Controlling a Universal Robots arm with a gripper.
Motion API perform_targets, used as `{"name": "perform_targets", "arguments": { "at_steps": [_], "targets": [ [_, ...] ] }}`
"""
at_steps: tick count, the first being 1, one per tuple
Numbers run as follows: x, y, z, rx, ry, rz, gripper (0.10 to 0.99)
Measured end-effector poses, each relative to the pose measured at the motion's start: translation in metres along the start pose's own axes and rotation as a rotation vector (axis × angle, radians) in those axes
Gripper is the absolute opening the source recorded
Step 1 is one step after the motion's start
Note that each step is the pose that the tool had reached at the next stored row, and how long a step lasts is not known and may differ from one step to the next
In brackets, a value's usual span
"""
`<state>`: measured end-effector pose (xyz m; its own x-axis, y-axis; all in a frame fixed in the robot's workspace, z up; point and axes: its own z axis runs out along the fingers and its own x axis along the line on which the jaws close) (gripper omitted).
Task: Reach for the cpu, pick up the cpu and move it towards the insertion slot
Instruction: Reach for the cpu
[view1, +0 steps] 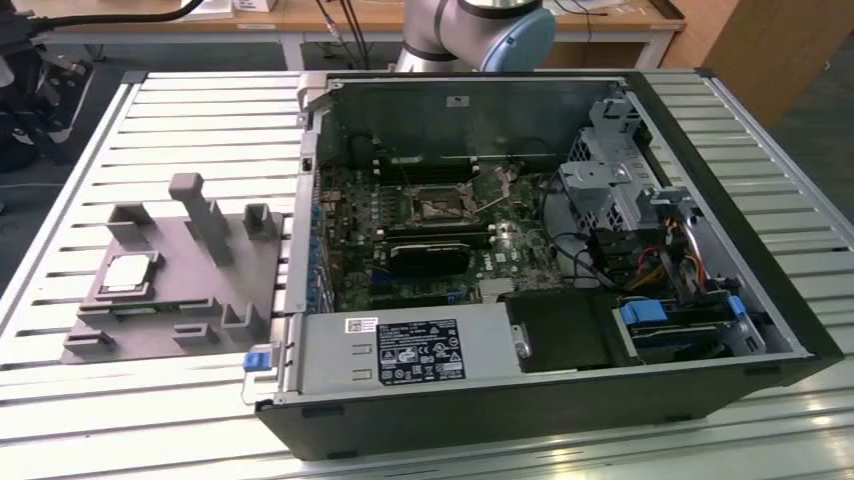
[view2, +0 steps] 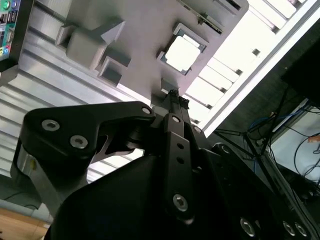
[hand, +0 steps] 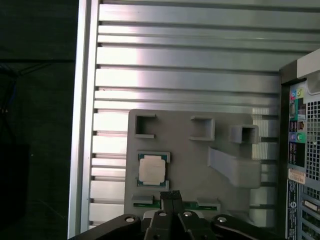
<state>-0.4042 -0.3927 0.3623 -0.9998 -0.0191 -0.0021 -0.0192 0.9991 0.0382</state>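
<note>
Okay, early stage, judging by the layout. The cpu (view1: 127, 272) lies flat in a square pocket of the grey fixture plate (view1: 167, 287). The plate rests on the slatted aluminium table (view1: 200, 110), toward the exterior view's left of the open computer case (view1: 534, 410). In the first wrist view the gripper (hand: 170, 194) hangs over the fixture plate, near the cpu but apart from it. Its fingertips look pressed together with no gap. Nothing is between them and nothing is held. The insertion slot (view1: 437, 205) is inside the case, a dark square in a silver frame, well apart from the cpu. Reach looks partly done, since the gripper is over the right fixture. Grasp not yet made, cpu not lifted, carry to the slot not started.
</note>
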Motion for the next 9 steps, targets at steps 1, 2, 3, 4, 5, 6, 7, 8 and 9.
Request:
{"name": "perform_targets", "arguments": {
  "at_steps": [1, 2, 3, 4, 5, 6, 7, 8, 9],
  "targets": [
    [0.0013, -0.0001, 0.0005, 0.0, -0.0001, 0.0, 0.106],
    [0.0026, -0.0001, 0.0009, 0.0, -0.0002, 0.0, 0.106],
    [0.0042, -0.0004, 0.0016, 0.0, -0.0002, 0.0, 0.106],
    [0.0053, -0.0008, 0.0023, 0.0, -0.0001, 0.0, 0.106],
    [0.0069, -0.0014, 0.003, 0.0, -0.0002, 0.0, 0.106],
    [0.0082, -0.0025, 0.0035, 0.0, 0.0, 0.0, 0.106],
    [0.0091, -0.004, 0.0043, 0.0, -0.0001, 0.0, 0.106],
    [0.0099, -0.0058, 0.005, 0.0, -0.0001, 0.0, 0.106],
    [0.0105, -0.0076, 0.0058, 0.0, -0.0001, 0.0, 0.106]
  ]
}}
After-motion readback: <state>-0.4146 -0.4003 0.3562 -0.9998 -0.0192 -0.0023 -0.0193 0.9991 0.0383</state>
